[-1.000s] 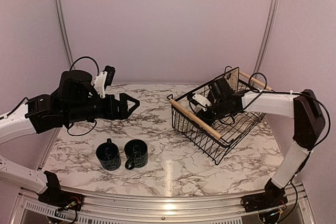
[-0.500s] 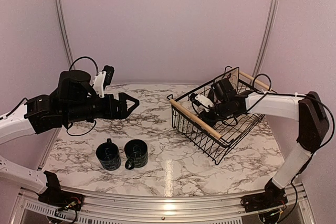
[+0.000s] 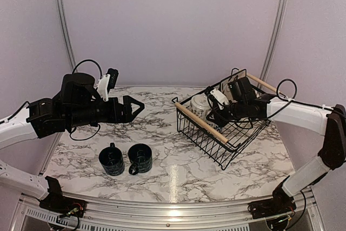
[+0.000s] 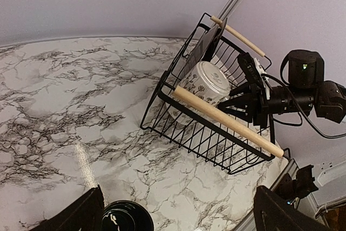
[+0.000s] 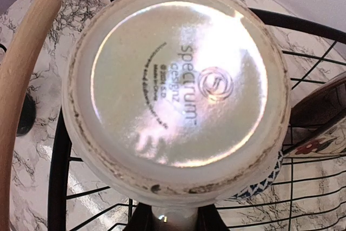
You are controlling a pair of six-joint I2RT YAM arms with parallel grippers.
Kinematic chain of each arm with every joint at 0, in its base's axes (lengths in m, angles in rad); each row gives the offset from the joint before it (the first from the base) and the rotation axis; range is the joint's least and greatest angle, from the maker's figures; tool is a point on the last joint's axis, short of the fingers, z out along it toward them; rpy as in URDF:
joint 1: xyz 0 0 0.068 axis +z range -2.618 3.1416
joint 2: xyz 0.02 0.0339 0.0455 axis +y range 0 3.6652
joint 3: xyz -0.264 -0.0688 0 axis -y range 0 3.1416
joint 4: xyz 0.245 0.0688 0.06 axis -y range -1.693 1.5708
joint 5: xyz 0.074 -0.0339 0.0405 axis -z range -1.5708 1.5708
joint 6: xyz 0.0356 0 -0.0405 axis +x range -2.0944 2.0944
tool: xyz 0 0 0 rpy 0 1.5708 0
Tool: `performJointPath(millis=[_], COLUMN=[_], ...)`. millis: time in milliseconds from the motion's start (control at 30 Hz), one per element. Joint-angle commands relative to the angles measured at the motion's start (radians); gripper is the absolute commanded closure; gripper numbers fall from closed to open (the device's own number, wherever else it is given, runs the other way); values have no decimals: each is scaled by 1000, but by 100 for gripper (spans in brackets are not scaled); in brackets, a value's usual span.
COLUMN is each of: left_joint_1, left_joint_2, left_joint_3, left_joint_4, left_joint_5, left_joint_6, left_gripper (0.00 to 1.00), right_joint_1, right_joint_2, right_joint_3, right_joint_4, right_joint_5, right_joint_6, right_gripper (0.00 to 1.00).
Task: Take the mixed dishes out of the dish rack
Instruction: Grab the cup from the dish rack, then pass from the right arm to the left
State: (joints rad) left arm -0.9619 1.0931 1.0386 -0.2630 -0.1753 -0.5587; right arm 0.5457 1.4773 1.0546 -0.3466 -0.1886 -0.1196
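The black wire dish rack (image 3: 211,144) stands at the right of the table, tilted. My right gripper (image 3: 212,109) reaches into it, shut on the handle of a white mug (image 3: 200,103), which is raised above the rack's near wooden bar (image 3: 201,122). In the right wrist view the white mug's base (image 5: 173,85) fills the frame, with its handle pinched between my fingers (image 5: 138,221). A square dark plate (image 3: 235,83) leans at the rack's back. Two dark mugs (image 3: 111,160) (image 3: 140,158) stand on the table at the left. My left gripper (image 3: 135,106) hovers open above them, holding nothing.
The left wrist view shows the dish rack (image 4: 200,139), the white mug (image 4: 203,82) and one dark mug (image 4: 127,220) beneath my fingers. A patterned dish edge (image 5: 324,144) lies in the rack beside the mug. Metal frame posts (image 3: 275,25) rise behind.
My right gripper has lifted the white mug up and back inside the rack, so it now shows above the near wooden bar. The left arm has held still.
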Motion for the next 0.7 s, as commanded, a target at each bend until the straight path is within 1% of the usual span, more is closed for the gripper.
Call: performJointPath(millis=[0, 167, 367, 533, 667], left_joint_1=[5, 5, 5, 5, 5], left_joint_2=[16, 16, 13, 9, 3], left_joint_3=[3, -2, -6, -19, -25], left_joint_4=[21, 24, 37, 83, 113], left_joint_5=[12, 13, 21, 73, 99], left_joint_6=[-11, -20, -31, -52, -68], left_gripper=[1, 1, 1, 1, 1], right_joint_1=[-3, -3, -3, -3, -4], right_joint_2=[-92, -160, -238, -321, -366], right_joint_3=[14, 16, 34, 27, 17], right_joint_4=[170, 174, 159, 181, 224], right_joint_5=[9, 78, 71, 20, -64], right_joint_6=[95, 134, 159, 212, 266], right_gripper=[100, 100, 100, 100, 100])
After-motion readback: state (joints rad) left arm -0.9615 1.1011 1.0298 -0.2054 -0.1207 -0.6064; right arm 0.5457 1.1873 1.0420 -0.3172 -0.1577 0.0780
